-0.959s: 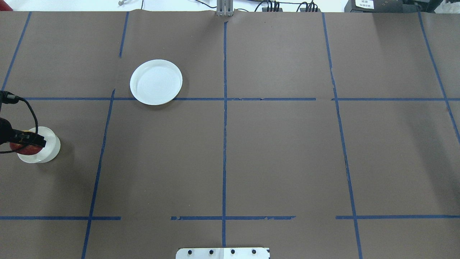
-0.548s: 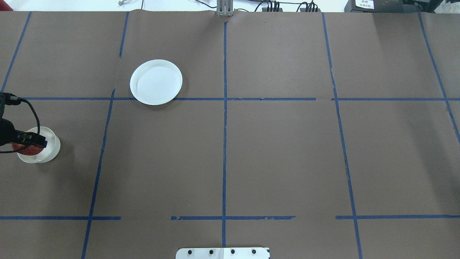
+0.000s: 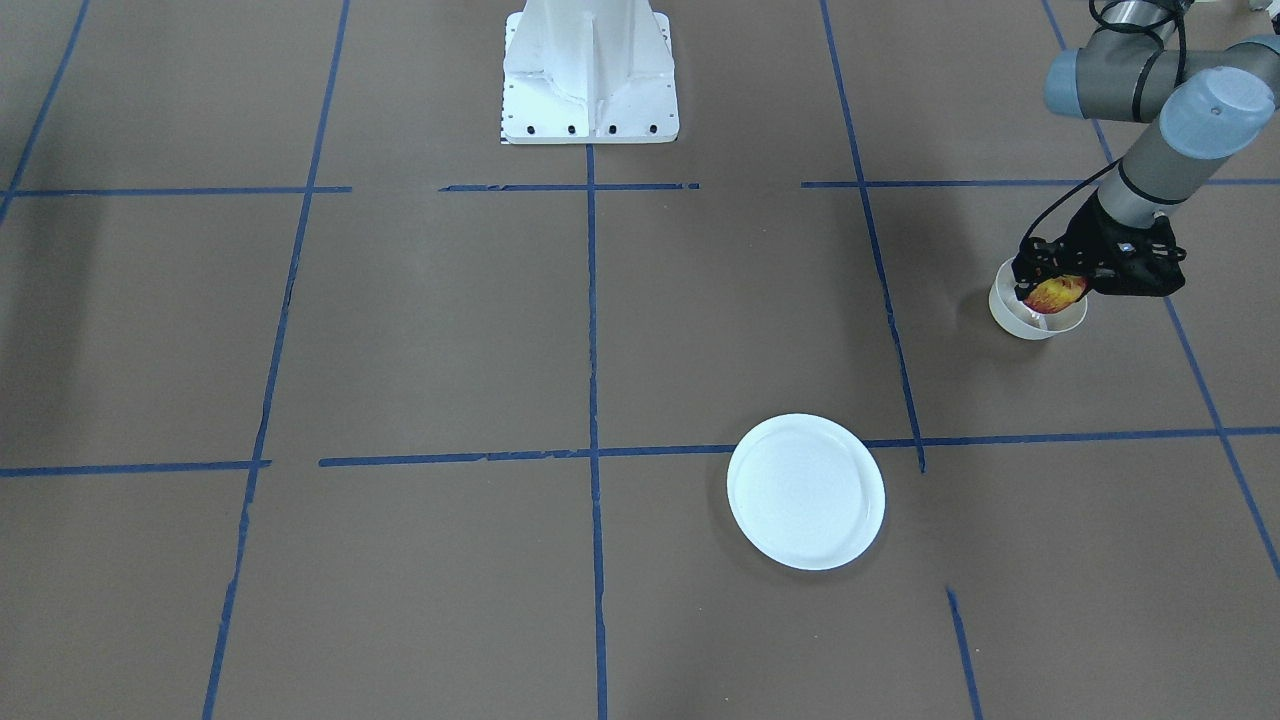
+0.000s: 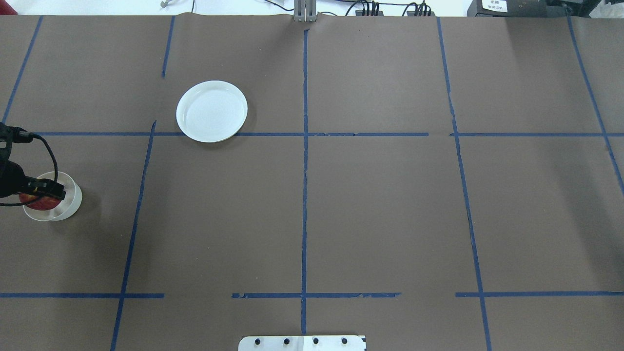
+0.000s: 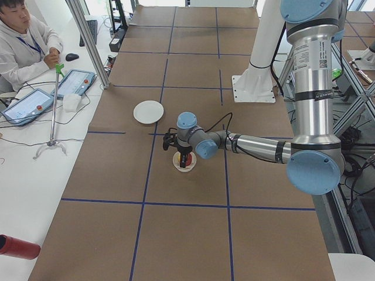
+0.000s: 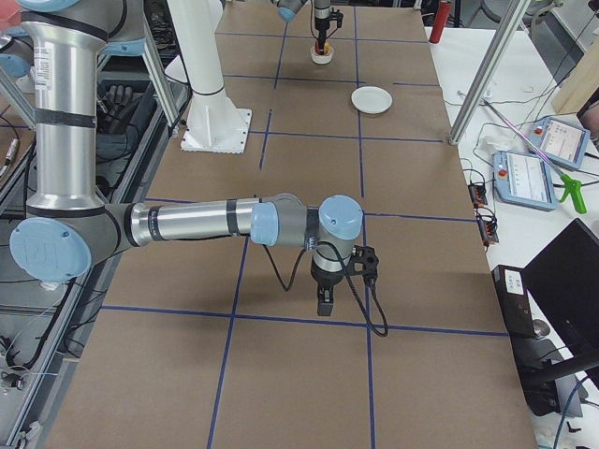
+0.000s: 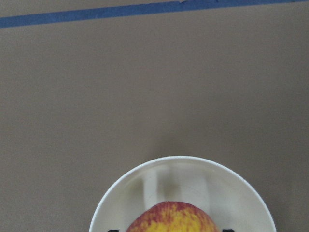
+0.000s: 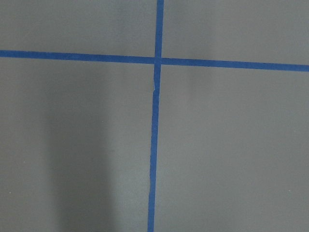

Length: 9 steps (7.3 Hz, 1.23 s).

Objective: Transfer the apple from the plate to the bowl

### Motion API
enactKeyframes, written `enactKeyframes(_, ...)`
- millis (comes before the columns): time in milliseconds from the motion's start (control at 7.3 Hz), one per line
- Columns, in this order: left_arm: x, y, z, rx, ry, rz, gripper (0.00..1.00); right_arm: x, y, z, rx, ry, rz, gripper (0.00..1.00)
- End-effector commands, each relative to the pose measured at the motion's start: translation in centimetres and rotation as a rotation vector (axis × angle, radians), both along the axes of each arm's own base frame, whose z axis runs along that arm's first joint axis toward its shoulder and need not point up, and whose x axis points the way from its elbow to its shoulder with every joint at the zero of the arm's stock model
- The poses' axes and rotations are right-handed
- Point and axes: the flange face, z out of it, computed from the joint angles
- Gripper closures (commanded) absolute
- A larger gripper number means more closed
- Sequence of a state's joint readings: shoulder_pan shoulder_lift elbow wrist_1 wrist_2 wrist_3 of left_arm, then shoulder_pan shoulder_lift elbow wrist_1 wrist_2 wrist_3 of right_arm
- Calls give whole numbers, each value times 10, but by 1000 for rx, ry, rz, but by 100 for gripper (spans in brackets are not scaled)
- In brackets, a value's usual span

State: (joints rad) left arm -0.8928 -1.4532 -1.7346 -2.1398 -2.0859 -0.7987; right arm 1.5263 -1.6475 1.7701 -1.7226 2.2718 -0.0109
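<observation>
One step is left: my left gripper (image 3: 1052, 287), clamped on the small round red-and-yellow apple (image 3: 1056, 293), holds it inside the small deep cream-white bowl (image 3: 1012, 316), well apart from the flat round white plate (image 3: 806, 492), so I should open without nudging the rim.

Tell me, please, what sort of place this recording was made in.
Most likely a robotics lab or data-collection cell. The brown-papered table is gridded with blue tape, the left arm and right arm are industrial ones, and an operator sits alongside with control tablets.
</observation>
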Motion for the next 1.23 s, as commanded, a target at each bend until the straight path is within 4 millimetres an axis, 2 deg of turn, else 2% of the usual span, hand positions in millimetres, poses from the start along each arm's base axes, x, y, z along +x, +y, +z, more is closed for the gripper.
enactKeyframes(0, 3, -4, -5, 9, 7, 1, 10, 0, 0, 0, 0, 0, 0, 0)
enactKeyframes(137, 4, -5, -6, 11, 9, 1, 2, 0, 0, 0, 0, 0, 0, 0)
enactKeyframes(274, 2, -5, -13, 17, 16, -2, 1, 0, 0, 0, 1, 0, -1, 0)
enactKeyframes(411, -6, 0, -29, 38, 39, 16, 0, 0, 0, 0, 0, 0, 0, 0)
enactKeyframes(548, -38, -10, -49, 91, 41, 32, 0, 0, 0, 0, 0, 0, 0, 0)
enactKeyframes(685, -98, -28, -67, 118, 5, 31, 0, 0, 0, 0, 0, 0, 0, 0)
enactKeyframes(822, -149, -34, -74, 146, -53, 62, 0, 0, 0, 0, 0, 0, 0, 0)
enactKeyframes(959, -213, -39, -66, 179, -108, 75, 0, 0, 0, 0, 0, 0, 0, 0)
enactKeyframes(1096, -259, -37, -52, 191, -137, 63, 1, 0, 0, 0, 0, 0, 0, 0)
